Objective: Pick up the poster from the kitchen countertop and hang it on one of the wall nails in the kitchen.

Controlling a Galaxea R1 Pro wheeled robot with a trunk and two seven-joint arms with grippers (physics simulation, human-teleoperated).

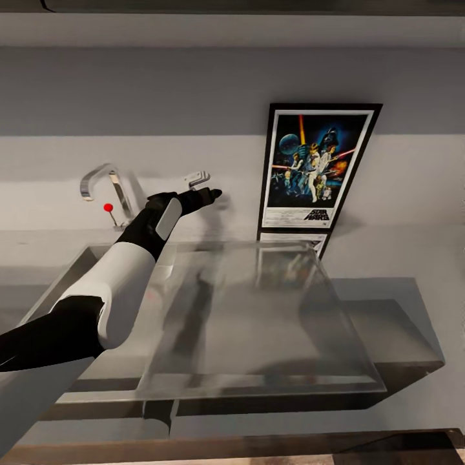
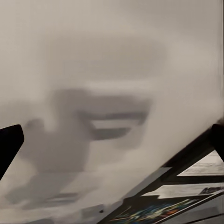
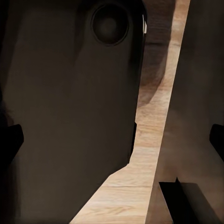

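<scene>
Left gripper (image 1: 205, 192) is stretched out over the sink toward the wall, its fingers apart and holding nothing; in the left wrist view the two dark fingertips (image 2: 10, 142) sit at opposite edges with pale wall between them, so the jaws are spread; the poster (image 2: 186, 186) cuts across that view's corner, off to the side of the fingers and not between them. Outward from the claw in the head view: faucet (image 1: 106, 184) at about 9 o'clock, with a small red knob (image 1: 108, 207) below it; poster (image 1: 316, 169) at about 3 o'clock, near but apart, standing upright on the kitchen countertop (image 1: 400, 258) and leaning back against the wall; sink (image 1: 71, 271) beneath your forearm, with a clear slab-like cover over its middle. Right gripper (image 3: 112, 135) hangs low, dark fingertips wide at either edge of its wrist view, nothing held, wood floor (image 3: 140, 154) beyond. Progress, as a judgement: early; poster not yet grasped, still on the counter; you have the pick-up, the carry and the hanging all left; no wall nail can be made out, too small to tell.
</scene>
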